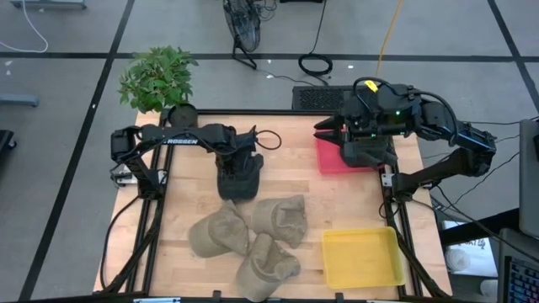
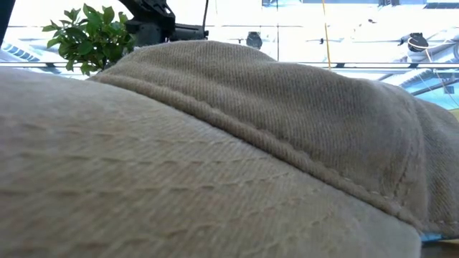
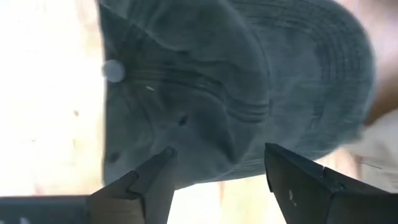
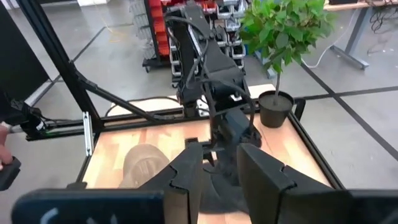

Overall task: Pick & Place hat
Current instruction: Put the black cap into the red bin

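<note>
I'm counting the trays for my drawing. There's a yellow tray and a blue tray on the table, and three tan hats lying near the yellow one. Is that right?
Not quite. The second tray is red, not blue; the high view shows it under the right gripper. The yellow tray and the three tan hats beside it are as you said.

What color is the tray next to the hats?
Yellow. The tray shows best in the high view.

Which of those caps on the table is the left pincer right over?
The dark grey cotton cap, lying alone nearest the potted plant. The open left pincer hovers over it; the three tan caps lie clustered beyond.
</note>
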Tool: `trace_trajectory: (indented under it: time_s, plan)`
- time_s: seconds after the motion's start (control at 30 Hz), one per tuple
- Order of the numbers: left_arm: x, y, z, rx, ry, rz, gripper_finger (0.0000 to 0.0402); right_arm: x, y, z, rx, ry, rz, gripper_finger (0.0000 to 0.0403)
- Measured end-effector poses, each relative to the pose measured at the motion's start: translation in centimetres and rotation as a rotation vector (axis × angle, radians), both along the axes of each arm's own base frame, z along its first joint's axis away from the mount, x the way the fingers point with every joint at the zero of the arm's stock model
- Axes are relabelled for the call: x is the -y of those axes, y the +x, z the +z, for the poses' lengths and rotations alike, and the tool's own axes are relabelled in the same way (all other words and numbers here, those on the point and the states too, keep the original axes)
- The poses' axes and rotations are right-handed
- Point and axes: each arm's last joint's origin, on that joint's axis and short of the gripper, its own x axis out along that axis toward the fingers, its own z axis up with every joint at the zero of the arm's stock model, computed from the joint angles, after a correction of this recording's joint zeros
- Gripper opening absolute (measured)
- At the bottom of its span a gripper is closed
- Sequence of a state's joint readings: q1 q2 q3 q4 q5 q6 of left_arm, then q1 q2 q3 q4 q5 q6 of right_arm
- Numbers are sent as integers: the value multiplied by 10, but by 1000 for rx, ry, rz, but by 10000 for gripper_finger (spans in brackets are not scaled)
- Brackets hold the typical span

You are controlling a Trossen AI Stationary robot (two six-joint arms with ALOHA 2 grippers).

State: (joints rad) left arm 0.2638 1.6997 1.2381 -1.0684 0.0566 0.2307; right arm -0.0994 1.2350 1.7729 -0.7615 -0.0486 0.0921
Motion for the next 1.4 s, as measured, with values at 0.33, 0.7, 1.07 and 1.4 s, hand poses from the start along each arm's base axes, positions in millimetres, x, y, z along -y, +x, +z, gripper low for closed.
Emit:
trace_trajectory:
  time_s: [0.33,0.7,1.07,1.4]
  plan:
    - [1,2,0,27,-31,26,237,0,-2,-2,-20,2,0,94]
    - [12,2,-10,23,-76,34,237,-1,-7,0,-18,-1,0,95]
    - [14,-6,-34,8,-39,50,237,-1,-17,5,5,-8,-22,95]
    - [12,-6,-33,14,-27,36,160,-1,-17,4,4,-9,-24,95]
